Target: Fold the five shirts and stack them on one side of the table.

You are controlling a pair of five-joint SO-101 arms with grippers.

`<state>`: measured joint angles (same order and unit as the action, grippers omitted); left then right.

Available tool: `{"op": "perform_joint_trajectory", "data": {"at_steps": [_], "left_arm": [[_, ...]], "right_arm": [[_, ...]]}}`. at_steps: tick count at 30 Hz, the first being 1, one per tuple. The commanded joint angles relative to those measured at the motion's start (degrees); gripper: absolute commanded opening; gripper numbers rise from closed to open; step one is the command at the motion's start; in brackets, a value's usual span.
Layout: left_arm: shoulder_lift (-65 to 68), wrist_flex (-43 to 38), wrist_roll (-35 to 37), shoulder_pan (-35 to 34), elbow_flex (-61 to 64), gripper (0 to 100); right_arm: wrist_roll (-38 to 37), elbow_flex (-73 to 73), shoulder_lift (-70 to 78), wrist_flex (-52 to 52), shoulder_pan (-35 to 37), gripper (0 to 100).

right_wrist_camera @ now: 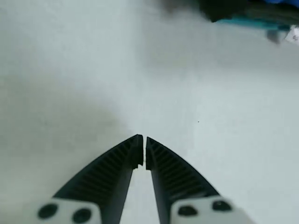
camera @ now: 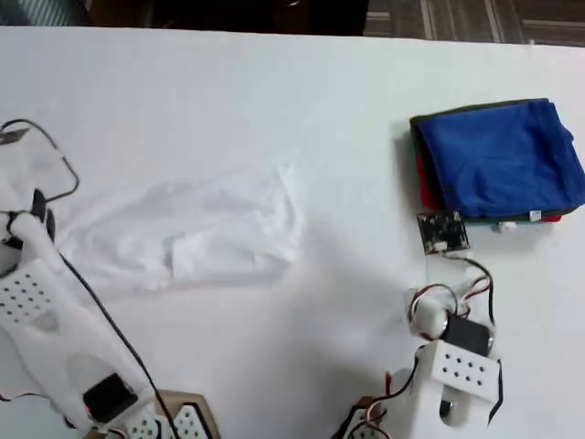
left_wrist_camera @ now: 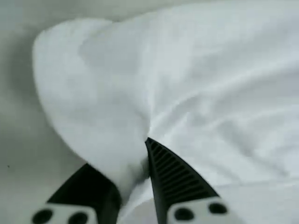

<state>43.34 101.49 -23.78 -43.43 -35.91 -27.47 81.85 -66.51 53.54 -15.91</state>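
Note:
A white shirt [camera: 183, 233] lies spread and rumpled on the white table, left of centre. My left gripper [left_wrist_camera: 134, 158] is shut on a bunched edge of the white shirt [left_wrist_camera: 187, 84] at its left end; the cloth hides one fingertip. At the table's right side sits a stack of folded shirts [camera: 501, 157] with a blue one on top and red and dark ones under it. My right gripper [right_wrist_camera: 143, 151] is shut on nothing, low over bare table just in front of the stack's edge [right_wrist_camera: 247, 14].
The left arm [camera: 46, 320] and its cable [camera: 59, 165] occupy the near left corner. The right arm [camera: 457, 361] stands near the front edge, right of centre. The white table [camera: 274, 101] stretches open behind the shirt.

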Motion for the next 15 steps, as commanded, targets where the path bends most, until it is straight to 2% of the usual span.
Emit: {"op": "perform_joint_trajectory", "data": {"at_steps": [1, 8, 15], "left_arm": [[-15.82, 0.88, 3.25, 6.24, 10.15, 3], [-37.1, 0.88, 10.64, 23.91, 19.91, 3], [-41.14, 0.79, 18.99, 40.79, 20.44, 3]], "right_arm": [[2.02, 7.21, -1.36, -7.34, -0.13, 2.0], [2.02, 8.0, -4.53, -6.81, -0.04, 2.0], [2.02, 8.88, -6.46, -6.73, -0.04, 2.0]]}}
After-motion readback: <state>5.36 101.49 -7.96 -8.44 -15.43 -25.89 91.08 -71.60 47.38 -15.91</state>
